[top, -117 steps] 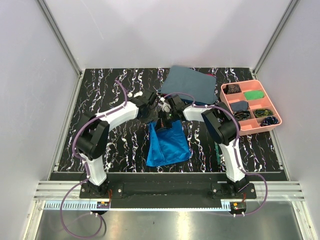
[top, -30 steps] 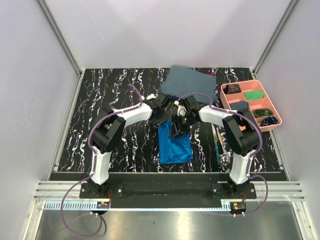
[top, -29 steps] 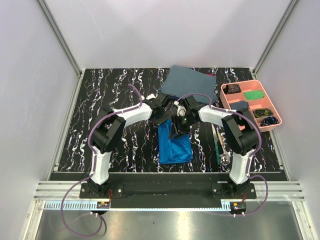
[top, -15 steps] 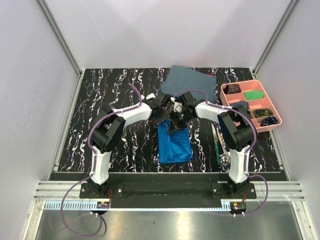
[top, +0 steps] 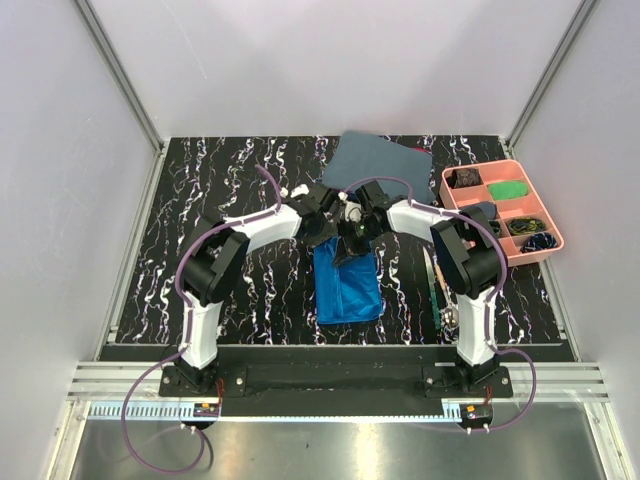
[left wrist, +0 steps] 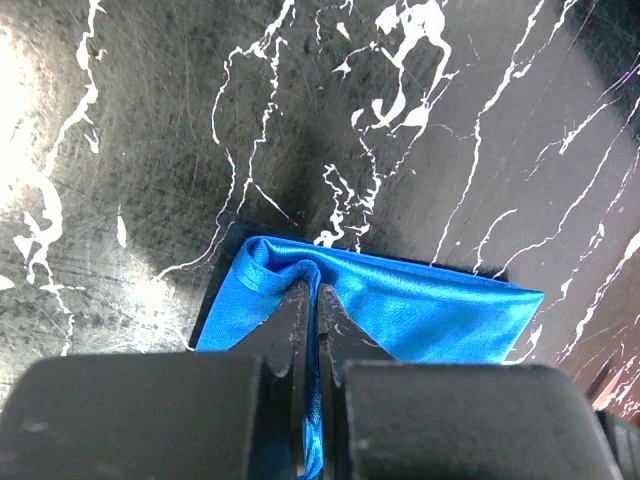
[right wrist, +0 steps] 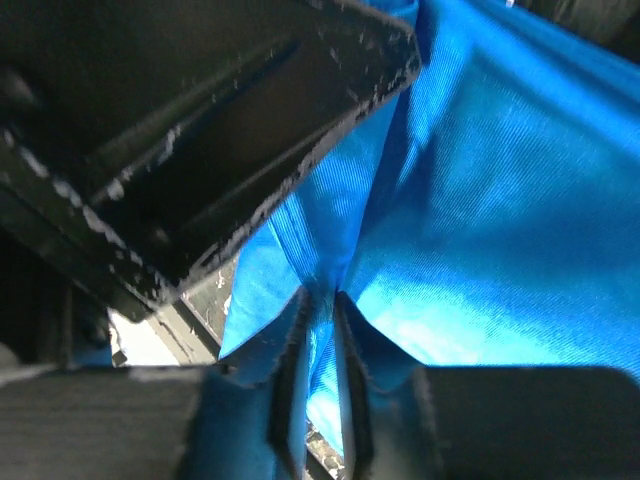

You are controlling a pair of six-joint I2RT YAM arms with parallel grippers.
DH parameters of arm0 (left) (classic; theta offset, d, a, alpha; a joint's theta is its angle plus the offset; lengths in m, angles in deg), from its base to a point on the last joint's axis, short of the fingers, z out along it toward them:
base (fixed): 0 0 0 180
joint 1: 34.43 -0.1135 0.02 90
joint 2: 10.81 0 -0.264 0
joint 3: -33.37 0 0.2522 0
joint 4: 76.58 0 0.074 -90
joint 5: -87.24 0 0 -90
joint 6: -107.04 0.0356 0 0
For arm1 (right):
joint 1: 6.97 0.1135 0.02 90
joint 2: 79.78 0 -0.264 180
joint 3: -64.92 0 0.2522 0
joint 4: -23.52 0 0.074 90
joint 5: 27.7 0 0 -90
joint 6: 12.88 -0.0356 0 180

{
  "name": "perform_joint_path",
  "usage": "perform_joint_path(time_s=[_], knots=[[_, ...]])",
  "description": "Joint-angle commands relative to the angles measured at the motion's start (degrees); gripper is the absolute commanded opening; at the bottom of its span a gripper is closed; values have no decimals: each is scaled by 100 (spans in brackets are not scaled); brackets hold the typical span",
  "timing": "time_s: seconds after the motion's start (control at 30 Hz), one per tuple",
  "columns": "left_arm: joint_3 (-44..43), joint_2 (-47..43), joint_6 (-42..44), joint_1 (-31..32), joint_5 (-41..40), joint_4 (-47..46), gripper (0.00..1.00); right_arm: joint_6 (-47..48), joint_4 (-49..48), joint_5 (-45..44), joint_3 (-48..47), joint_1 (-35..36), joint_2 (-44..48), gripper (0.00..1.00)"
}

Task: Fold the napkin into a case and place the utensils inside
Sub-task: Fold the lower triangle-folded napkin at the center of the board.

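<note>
The bright blue napkin lies folded into a narrow upright rectangle in the middle of the table. Both grippers meet at its far edge. My left gripper is shut on a pinched ridge of the cloth, with the fabric running down between the jaws at the left gripper's tips. My right gripper is beside it, and in its wrist view the right gripper pinches a fold of the napkin. The utensils, one green-handled, lie on the table right of the napkin.
A dull grey-blue cloth lies at the back centre. A pink compartment tray with small items stands at the back right. The left gripper's black body fills the upper left of the right wrist view, very close.
The right gripper has shifted slightly right and has closed onto the cloth. The left gripper has kept its grip while moving right.
</note>
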Motion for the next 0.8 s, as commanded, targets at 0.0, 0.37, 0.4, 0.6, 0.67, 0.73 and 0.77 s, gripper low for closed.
perform_joint_path(time_s=[0.0, 0.37, 0.4, 0.6, 0.67, 0.73, 0.77], knots=[[107, -87, 189, -30, 62, -180, 0, 123, 96, 35, -421, -19, -164, 15], [1039, -1245, 892, -144, -114, -1182, 62, -132, 158, -238, -465, -28, -67, 0], [1118, -1308, 1032, -144, -97, -1235, 64, -123, 158, -211, -465, -36, -67, 0], [1285, -1817, 1393, -135, -35, -1279, 69, -62, 175, -132, -536, -71, -208, 0], [1346, -1941, 1446, -135, -70, -1270, 70, -9, 175, -149, -588, -80, -287, 0], [1461, -2090, 1490, -135, -70, -1253, 68, 9, 184, -141, -623, -89, -348, 0], [1548, -2134, 1507, -135, -27, -1253, 66, 18, 184, -123, -650, -89, -375, 0]])
